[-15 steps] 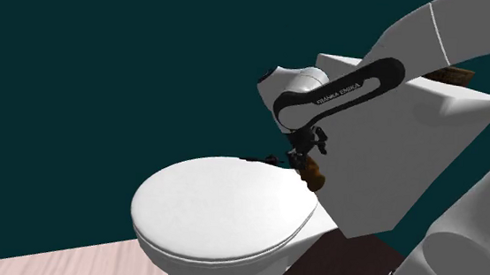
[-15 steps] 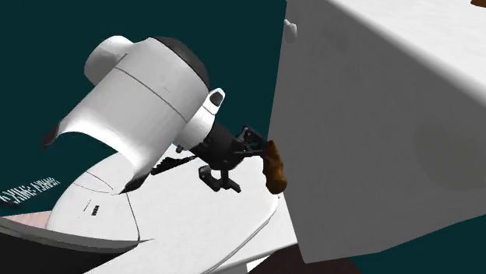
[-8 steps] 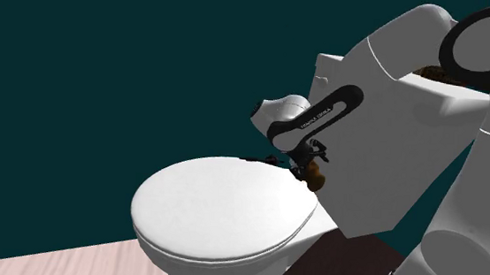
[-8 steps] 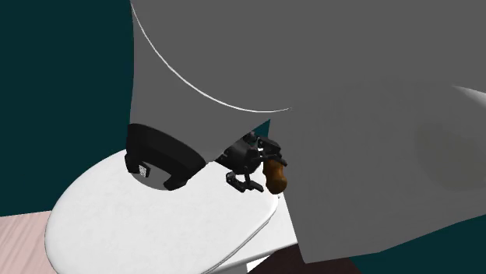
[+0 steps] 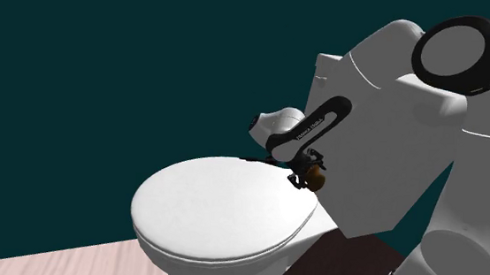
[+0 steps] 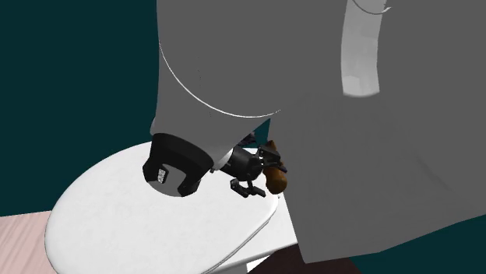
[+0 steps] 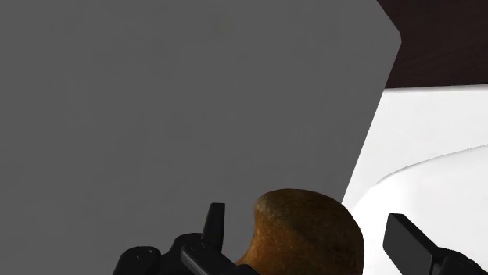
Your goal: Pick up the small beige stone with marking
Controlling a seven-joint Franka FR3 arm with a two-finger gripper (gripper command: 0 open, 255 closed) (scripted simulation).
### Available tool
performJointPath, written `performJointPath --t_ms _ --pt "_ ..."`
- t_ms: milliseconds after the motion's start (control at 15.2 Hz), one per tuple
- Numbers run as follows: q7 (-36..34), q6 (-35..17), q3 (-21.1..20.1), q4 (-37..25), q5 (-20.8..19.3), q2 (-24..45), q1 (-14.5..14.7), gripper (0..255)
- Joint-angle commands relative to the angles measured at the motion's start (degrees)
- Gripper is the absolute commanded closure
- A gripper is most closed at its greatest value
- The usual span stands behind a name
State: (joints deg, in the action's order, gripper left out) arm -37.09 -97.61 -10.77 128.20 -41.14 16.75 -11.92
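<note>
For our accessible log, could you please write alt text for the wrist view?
A rounded brown stone sits between the two fingers of the open black gripper, which stand apart on either side without touching it. Behind it rises the grey front of a toilet tank, with the white toilet lid beside it.

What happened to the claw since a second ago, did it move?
Yes. In the shoulder view the claw has dropped lower, toward the white toilet lid, and its open fingers now sit on either side of the brown stone.

White toilet (image 5: pixel 220 210), lid shut — teal wall (image 5: pixel 107 60), pinkish floor (image 5: pixel 57 265).
</note>
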Motion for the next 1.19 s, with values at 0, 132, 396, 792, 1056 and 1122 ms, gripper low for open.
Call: performJointPath --t_ms 0,132,396,792,1056,1122 --pt "-0.3 -0.3 0.0 -0.1 -0.1 0.5 0.0 0" --pt "-0.3 -0.3 0.1 0.0 -0.2 0.5 0.0 255" --pt "-0.3 -0.3 0.0 0.0 -0.1 0.5 0.0 255" --pt "0.5 0.6 -0.1 0.0 0.2 -0.8 0.0 255" --pt "2.3 2.4 -0.3 0.0 1.0 -3.4 0.0 255" --pt "2.7 2.9 -0.4 0.0 1.1 -4.0 0.0 255"
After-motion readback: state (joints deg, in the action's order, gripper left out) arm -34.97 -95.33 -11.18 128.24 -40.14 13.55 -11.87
